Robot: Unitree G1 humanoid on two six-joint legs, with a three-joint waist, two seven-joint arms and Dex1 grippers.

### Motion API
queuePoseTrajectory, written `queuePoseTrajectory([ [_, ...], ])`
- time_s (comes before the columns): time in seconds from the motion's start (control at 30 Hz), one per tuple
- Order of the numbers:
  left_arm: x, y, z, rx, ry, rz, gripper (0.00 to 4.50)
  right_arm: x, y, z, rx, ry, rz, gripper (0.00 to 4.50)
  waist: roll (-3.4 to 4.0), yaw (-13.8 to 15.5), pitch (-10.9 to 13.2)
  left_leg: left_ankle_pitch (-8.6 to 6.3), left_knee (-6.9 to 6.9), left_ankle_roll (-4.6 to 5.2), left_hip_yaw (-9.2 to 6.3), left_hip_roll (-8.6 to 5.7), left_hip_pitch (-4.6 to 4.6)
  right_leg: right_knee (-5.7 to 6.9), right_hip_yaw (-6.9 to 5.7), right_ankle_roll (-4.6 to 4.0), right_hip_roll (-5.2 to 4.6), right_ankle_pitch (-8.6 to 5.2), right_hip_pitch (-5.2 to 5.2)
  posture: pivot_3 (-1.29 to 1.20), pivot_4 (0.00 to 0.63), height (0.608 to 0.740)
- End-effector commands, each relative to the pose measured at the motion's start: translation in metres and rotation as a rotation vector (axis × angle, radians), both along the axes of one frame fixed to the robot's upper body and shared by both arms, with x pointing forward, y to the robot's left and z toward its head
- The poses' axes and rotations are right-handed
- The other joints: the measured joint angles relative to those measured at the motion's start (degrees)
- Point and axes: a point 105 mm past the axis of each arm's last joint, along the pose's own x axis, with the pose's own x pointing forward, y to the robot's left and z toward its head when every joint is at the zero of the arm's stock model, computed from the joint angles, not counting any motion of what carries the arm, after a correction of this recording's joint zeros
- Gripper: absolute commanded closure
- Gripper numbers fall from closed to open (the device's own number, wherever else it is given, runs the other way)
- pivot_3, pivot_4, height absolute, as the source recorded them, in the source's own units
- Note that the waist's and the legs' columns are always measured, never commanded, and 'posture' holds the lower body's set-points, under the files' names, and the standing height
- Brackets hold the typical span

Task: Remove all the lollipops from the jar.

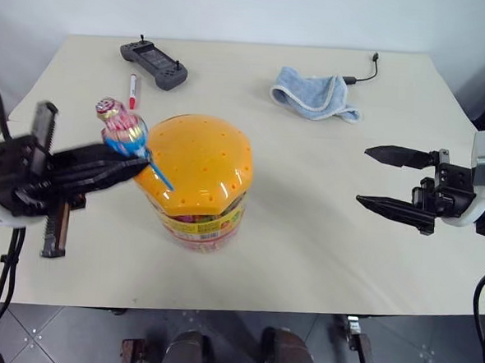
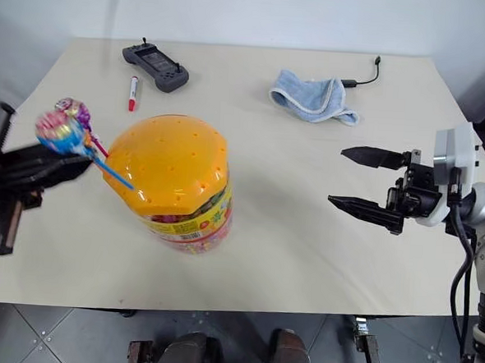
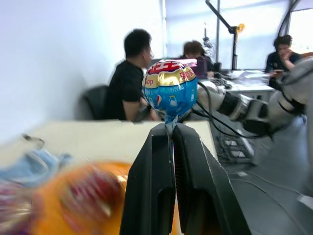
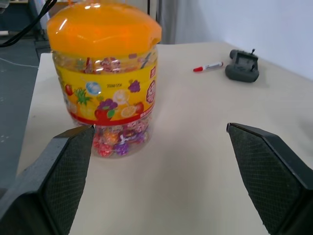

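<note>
The left claw [image 1: 132, 168] is pinching a blue lollipop [image 1: 123, 135] by its stick beside the jar [image 1: 199, 183] on the table [image 1: 321, 236], right claw [image 1: 387, 180] spread wide nearby; next, I judge, comes setting the sweet down clear of the jar

The left hand [image 1: 132, 168] reaches in from the left side, its arm bent across toward the middle, and its two black fingers [image 3: 161, 181] are pressed tight together on the thin stick of a blue lollipop [image 3: 170, 88], the wrapped head standing just above the fingertips. The right hand [image 2: 350, 178] comes in level from the right side, pointing toward the left, its two fingers spread wide apart and holding nothing.
</note>
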Motion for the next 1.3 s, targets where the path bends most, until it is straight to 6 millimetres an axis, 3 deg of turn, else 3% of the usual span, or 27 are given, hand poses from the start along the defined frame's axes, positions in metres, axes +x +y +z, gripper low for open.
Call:
queuePoseTrajectory([
  [0.03, 0.006, -0.001, 0.020, -0.034, -0.060, 0.032, 4.47, 0.001, 0.000, 0.008, 0.015, -0.045, 0.000, 0.00, -0.01, -0.18, -0.01, 0.00, 0.00, 0.00, 0.02, -0.01, 0.03, -0.01, 0.02, 0.01, 0.00, 0.00, 0.02, 0.00, 0.150, 0.740],
  [0.2, 0.006, 0.000, 0.061, -0.159, -0.150, 0.103, 4.47, 0.006, -0.001, 0.007, 0.021, -0.048, -0.005, 0.00, -0.01, -0.36, -0.01, 0.00, -0.03, 0.01, -0.09, -0.01, 0.02, 0.00, -0.05, 0.01, 0.00, 0.00, 0.02, 0.00, 0.150, 0.740],
  [0.33, 0.012, 0.012, 0.095, -0.218, -0.189, 0.271, 4.47, 0.011, -0.003, 0.006, 0.022, -0.048, -0.007, 0.00, -0.02, -0.43, -0.01, 0.00, 0.00, 0.01, -0.15, -0.02, 0.02, 0.02, -0.06, 0.01, -0.01, 0.00, 0.04, 0.00, 0.150, 0.740],
  [0.5, 0.036, 0.045, 0.101, -0.214, -0.071, 0.590, 4.47, 0.015, -0.002, 0.004, 0.023, -0.041, 0.015, 0.00, -0.02, -0.49, -0.01, 0.00, -0.03, 0.01, -0.48, -0.02, 0.05, 0.04, -0.07, 0.01, 0.00, 0.00, 0.04, 0.00, 0.150, 0.740],
  [0.6, 0.052, 0.070, 0.084, -0.167, 0.070, 0.776, 4.47, 0.016, 0.003, 0.005, 0.026, -0.043, 0.046, 0.00, -0.02, -0.55, -0.01, 0.00, -0.03, 0.01, -0.60, -0.02, 0.05, 0.03, -0.08, 0.01, 0.00, 0.00, 0.04, 0.00, 0.150, 0.740],
  [0.77, 0.072, 0.120, 0.018, -0.024, 0.398, 1.104, 4.47, 0.011, 0.014, 0.008, 0.036, -0.043, 0.110, 0.00, -0.02, -0.46, -0.01, 0.00, -0.05, 0.01, -0.63, -0.02, 0.05, 0.04, -0.09, 0.01, 0.00, 0.00, 0.04, 0.00, 0.150, 0.740],
  [1.07, 0.061, 0.191, -0.095, 0.197, 0.925, 1.493, 4.47, -0.005, 0.021, 0.001, 0.035, -0.010, 0.184, 0.00, -0.10, -0.28, 0.00, -0.03, -0.05, -0.04, -0.25, -0.04, 0.00, 0.02, -0.12, 0.01, 0.00, 0.00, 0.05, 0.00, 0.150, 0.740],
  [1.17, 0.056, 0.203, -0.117, 0.265, 1.032, 1.558, 4.47, -0.007, 0.019, 0.005, 0.038, -0.018, 0.200, 0.00, -0.10, -0.33, -0.01, -0.03, -0.13, -0.06, -0.14, -0.03, 0.05, 0.01, -0.09, 0.00, 0.04, 0.00, 0.03, 0.00, 0.150, 0.740],
  [1.3, 0.061, 0.210, -0.132, 0.277, 1.116, 1.597, 4.47, -0.008, 0.020, 0.013, 0.035, -0.044, 0.208, 0.00, -0.13, -0.13, -0.02, -0.05, -0.11, -0.09, -0.14, -0.04, 0.04, 0.01, -0.09, 0.00, 0.05, 0.00, 0.03, 0.00, 0.150, 0.740],
])
